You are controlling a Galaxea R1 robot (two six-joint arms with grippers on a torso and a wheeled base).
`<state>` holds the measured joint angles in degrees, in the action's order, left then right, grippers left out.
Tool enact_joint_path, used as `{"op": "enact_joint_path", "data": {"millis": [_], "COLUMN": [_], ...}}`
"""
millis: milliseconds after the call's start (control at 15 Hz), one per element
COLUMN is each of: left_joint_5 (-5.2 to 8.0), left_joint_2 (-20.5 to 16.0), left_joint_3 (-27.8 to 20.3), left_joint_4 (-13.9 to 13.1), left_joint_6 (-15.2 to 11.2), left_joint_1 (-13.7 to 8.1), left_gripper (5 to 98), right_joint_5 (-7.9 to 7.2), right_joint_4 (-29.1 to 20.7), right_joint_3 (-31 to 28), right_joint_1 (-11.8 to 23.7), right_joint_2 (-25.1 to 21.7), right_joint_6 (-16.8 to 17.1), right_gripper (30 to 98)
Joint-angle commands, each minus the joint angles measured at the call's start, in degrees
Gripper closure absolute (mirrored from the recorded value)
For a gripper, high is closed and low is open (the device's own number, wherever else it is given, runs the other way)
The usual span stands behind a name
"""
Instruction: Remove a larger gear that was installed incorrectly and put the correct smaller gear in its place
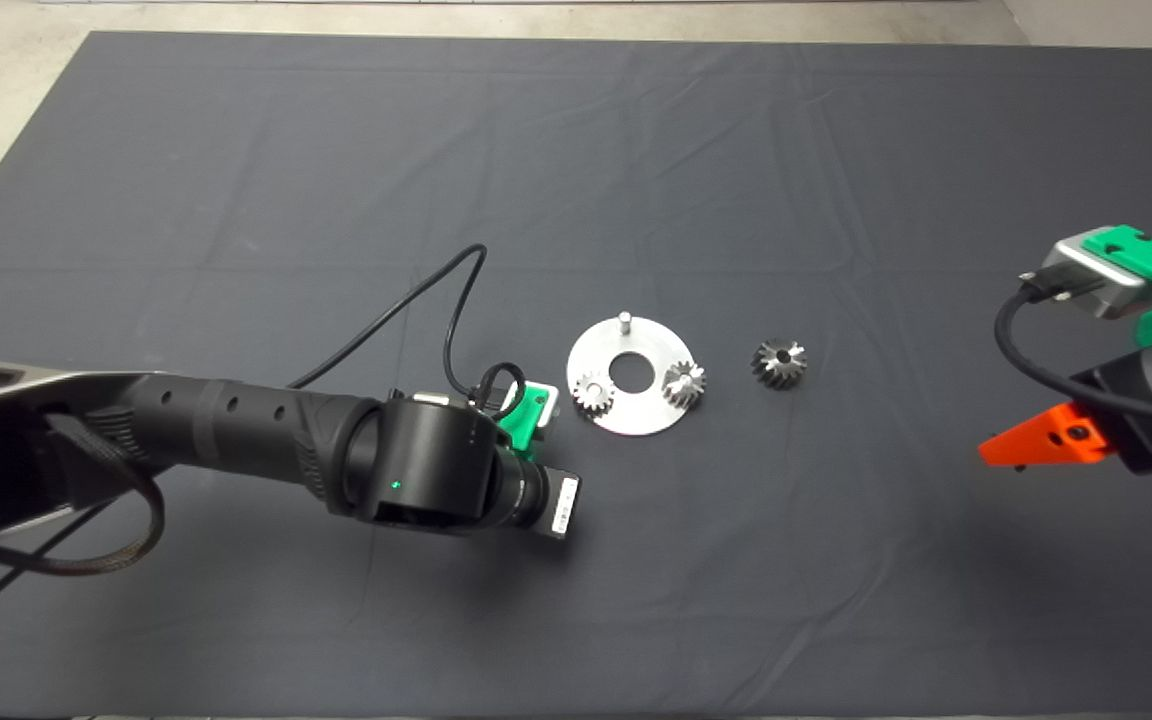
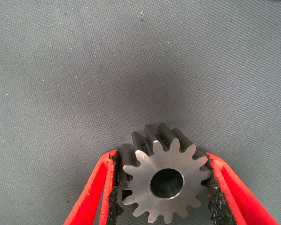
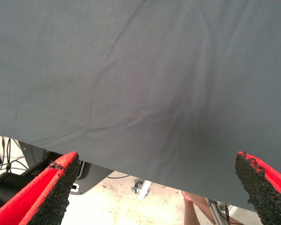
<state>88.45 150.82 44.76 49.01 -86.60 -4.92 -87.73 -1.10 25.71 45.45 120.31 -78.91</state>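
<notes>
Between left gripper [image 2: 161, 187] fingers [image 2: 100, 187], smaller gear [image 2: 165, 180], clamped

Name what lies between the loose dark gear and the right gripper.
Nothing: only bare mat between the loose dark gear and right gripper, in the head view.
</notes>
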Motion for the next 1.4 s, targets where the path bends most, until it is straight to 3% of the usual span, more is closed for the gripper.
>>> {"op": "enact_joint_path", "data": {"millis": [0,133,267,400,600,800,933,1067,1333], "left_joint_5": [2.07,2.25,2.34,2.60,2.60,2.34,2.60,2.43,2.07], "left_joint_2": [0.7,1.7,1.5,1.6,1.3,2.9,8.4,14.7,16.2], "left_joint_3": [-1.4,-0.7,0.5,2.4,2.7,4.1,10.3,18.3,23.1], "left_joint_4": [0.5,0.3,0.0,-3.1,-6.0,-8.1,-9.3,-11.0,-11.1], "left_joint_6": [0.9,0.9,1.0,1.3,1.3,1.3,2.1,7.7,8.7], "left_joint_1": [-0.3,-1.0,-6.2,-10.3,-14.3,-15.2,-15.3,-15.3,-16.8], "left_gripper": [64.9,66.8,67.0,67.6,68.0,68.1,68.2,68.2,68.2], "right_joint_5": [-2.00,-2.00,-2.00,-2.00,-2.00,-2.09,-2.09,-2.09,-2.09], "right_joint_4": [-1.9,-1.9,-1.9,-1.9,-1.9,-1.9,-1.9,-1.9,-2.1], "right_joint_3": [-0.1,-0.1,-0.1,-0.1,-0.1,-0.1,-0.1,-0.2,-0.4], "right_joint_1": [1.5,1.5,1.5,1.5,1.5,1.5,1.5,1.5,1.5], "right_joint_2": [-0.2,-0.1,-0.2,-0.2,-0.2,-0.1,-0.1,-0.1,-0.1], "right_joint_6": [0.0,0.1,0.0,0.0,0.0,0.0,0.0,0.0,0.0], "right_gripper": [40.7,40.7,40.7,40.7,40.7,40.7,40.7,40.7,40.7]}}
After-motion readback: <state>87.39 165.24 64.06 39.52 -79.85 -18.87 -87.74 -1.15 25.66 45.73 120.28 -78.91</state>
